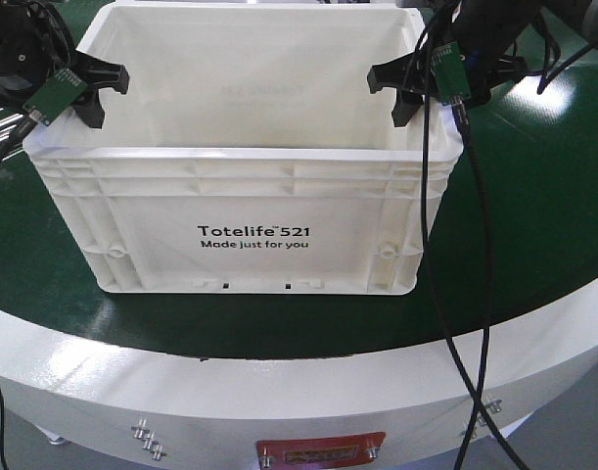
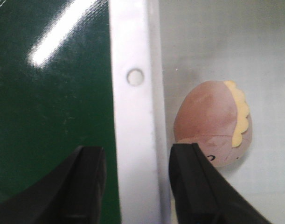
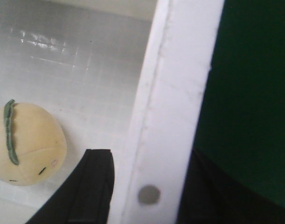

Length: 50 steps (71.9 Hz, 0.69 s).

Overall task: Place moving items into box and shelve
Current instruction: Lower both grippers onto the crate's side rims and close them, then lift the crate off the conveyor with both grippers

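While the white box (image 1: 250,201) sits on the green desk (image 1: 543,225), left jaws stand open and right jaws sit astride its opposite rims, wall between them; whether the right ones are clamping cannot be told. Likely stiff, light plastic; the ribbed rims suit gripping.

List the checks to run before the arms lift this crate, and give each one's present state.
1. Left gripper straddles the crate at its left rim: ok.
2. Left jaws shut on that rim: not ok; green surface shows between the outer finger and the rim.
3. Right gripper straddles the right rim: ok.
4. Right jaws shut on the rim: cannot tell; the rim hides the finger edges.
5. Items loaded: ok; a brown egg-shaped plush and a yellow plush lie inside.
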Motion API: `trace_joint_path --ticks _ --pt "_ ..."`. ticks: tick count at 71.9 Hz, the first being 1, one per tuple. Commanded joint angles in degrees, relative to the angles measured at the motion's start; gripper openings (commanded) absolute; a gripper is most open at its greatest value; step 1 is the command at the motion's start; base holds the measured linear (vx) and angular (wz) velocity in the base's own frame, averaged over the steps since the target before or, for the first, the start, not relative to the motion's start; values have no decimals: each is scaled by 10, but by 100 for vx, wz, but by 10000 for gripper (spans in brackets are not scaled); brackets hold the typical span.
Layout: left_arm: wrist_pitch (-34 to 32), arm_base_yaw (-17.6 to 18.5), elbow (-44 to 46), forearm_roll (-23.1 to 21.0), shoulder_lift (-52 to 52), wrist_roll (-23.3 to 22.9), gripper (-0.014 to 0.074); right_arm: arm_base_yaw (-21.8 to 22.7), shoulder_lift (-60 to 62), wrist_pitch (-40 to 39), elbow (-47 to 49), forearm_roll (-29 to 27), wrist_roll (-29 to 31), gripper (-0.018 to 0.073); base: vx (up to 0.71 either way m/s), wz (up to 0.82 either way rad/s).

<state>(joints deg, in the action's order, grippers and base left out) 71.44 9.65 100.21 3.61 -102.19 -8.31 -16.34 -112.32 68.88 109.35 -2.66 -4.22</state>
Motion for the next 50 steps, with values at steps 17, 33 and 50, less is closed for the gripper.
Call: trace_joint_path --ticks 17,33,50 --pt "-17 1 17 -3 18 4 388 1 32 -18 17 -9 -3 -8 0 0" --pt "-18 1 17 -8 4 8 321 1 32 -17 17 -9 -3 -8 0 0" --pt "-26 1 17 -9 3 21 55 1 32 -17 17 -9 -3 -8 0 0"
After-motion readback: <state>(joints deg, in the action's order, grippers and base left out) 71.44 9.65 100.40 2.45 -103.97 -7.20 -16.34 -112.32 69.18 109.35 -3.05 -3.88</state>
